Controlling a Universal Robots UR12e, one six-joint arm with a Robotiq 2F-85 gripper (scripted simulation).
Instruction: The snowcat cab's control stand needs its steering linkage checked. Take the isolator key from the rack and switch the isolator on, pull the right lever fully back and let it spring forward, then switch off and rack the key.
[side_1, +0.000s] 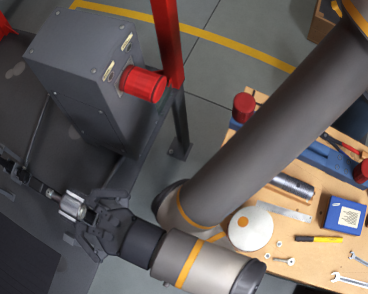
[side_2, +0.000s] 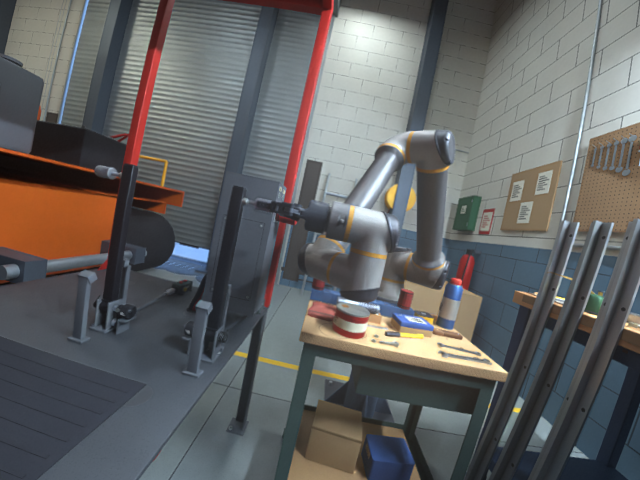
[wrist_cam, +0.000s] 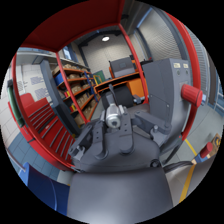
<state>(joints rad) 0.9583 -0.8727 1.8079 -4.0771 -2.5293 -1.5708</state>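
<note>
The right lever's dark shaft shows plainly, running down from its silver grip (side_1: 73, 205) (wrist_cam: 113, 118) to its base. My gripper (side_1: 80, 212) (side_2: 262, 204) (wrist_cam: 116, 120) is at the top of the lever, closed on the silver grip, with a finger on each side of it. The grey isolator box (side_1: 85, 75) (wrist_cam: 168, 97) stands beside it, with a red knob (side_1: 142, 83) (wrist_cam: 191, 95) on its face. I cannot make out the key or its rack. A second lever (side_2: 107, 171) stands further left.
The workbench (side_2: 398, 346) behind the arm carries a blue box (side_1: 344, 215), a striped can (side_2: 350, 320), wrenches and a spray bottle (side_2: 450, 303). Red cab frame posts (side_1: 169, 42) (side_2: 300, 139) stand close to the arm. Grey rails (side_2: 558, 351) lean at the right.
</note>
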